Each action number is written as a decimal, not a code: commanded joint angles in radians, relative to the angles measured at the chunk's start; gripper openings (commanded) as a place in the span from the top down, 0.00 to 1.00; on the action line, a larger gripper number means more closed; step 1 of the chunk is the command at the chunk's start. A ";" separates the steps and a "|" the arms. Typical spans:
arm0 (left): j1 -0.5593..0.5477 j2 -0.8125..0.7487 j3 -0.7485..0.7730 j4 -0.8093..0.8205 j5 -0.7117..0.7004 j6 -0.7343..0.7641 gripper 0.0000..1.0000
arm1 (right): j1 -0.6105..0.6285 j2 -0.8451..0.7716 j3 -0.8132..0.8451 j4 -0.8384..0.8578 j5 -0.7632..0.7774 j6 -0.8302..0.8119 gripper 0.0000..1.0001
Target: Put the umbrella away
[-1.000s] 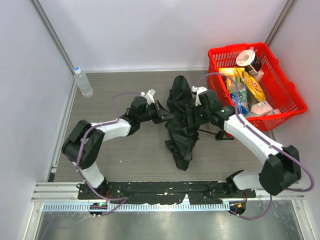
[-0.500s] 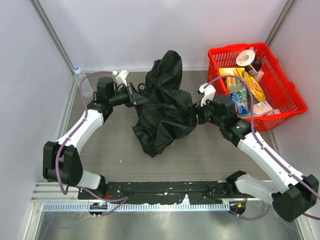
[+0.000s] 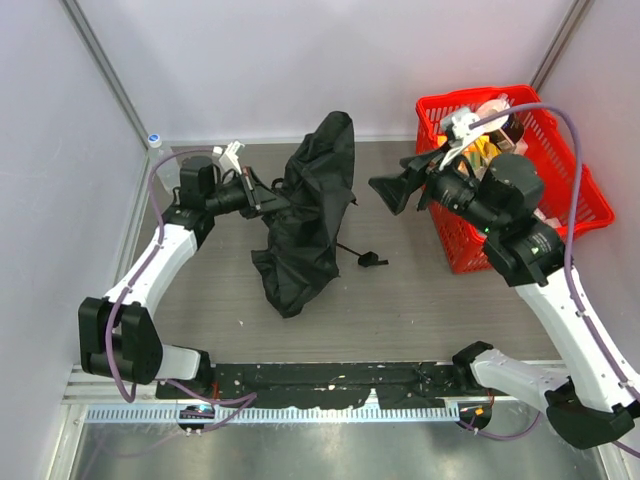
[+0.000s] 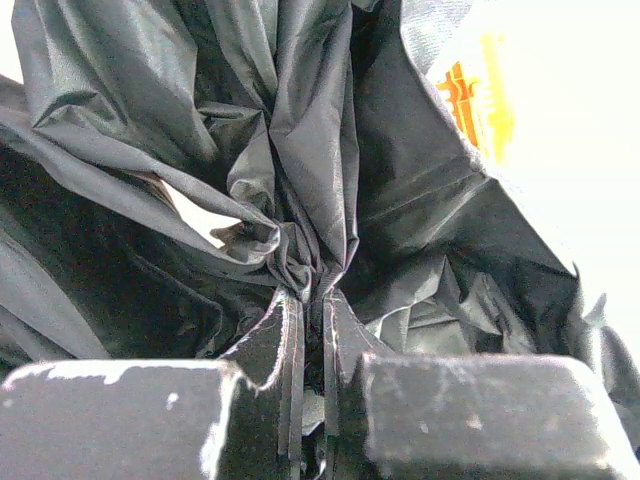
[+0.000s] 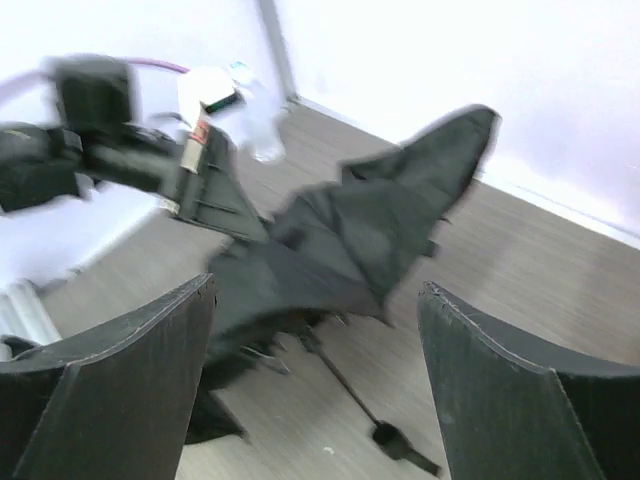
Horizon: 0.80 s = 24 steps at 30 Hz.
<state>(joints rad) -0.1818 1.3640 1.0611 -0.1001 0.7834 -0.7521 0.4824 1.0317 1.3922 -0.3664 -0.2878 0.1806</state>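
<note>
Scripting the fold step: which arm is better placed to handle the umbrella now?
Left. Its claw is shut on the umbrella fabric; the right claw is open, raised near the red basket, apart from the umbrella.

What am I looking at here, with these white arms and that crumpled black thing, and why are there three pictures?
These are two robot arms bolted to the near edge of a table, each ending in a two-finger gripper. The wide picture comes from a fixed camera above and behind them. The other two come from a small camera on each wrist, so that arm's own fingers show at the bottom. The black thing is an umbrella, partly collapsed. The left gripper is pinched shut on a fold of its fabric, seen close up in the left wrist view. The right gripper is wide open, holds nothing and is apart from the umbrella. A red basket of groceries and a water bottle also stand there.
</note>
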 commanded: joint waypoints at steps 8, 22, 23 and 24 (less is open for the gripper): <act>0.021 -0.072 0.039 0.158 0.151 -0.205 1.00 | -0.051 -0.009 -0.500 0.166 -0.167 -0.345 0.14; 0.021 -0.126 0.109 0.218 0.231 -0.315 1.00 | 0.103 0.226 -0.473 0.443 -0.249 -0.340 0.40; 0.021 -0.129 0.120 0.221 0.228 -0.323 1.00 | 0.119 0.225 -0.484 0.501 -0.235 -0.320 0.54; 0.021 -0.131 0.126 0.224 0.224 -0.329 1.00 | 0.125 0.228 -0.492 0.533 -0.214 -0.305 0.65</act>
<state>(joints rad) -0.1680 1.2758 1.1103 0.0227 0.9554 -1.0126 0.5682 1.2644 0.8936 -0.0761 -0.5358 -0.1722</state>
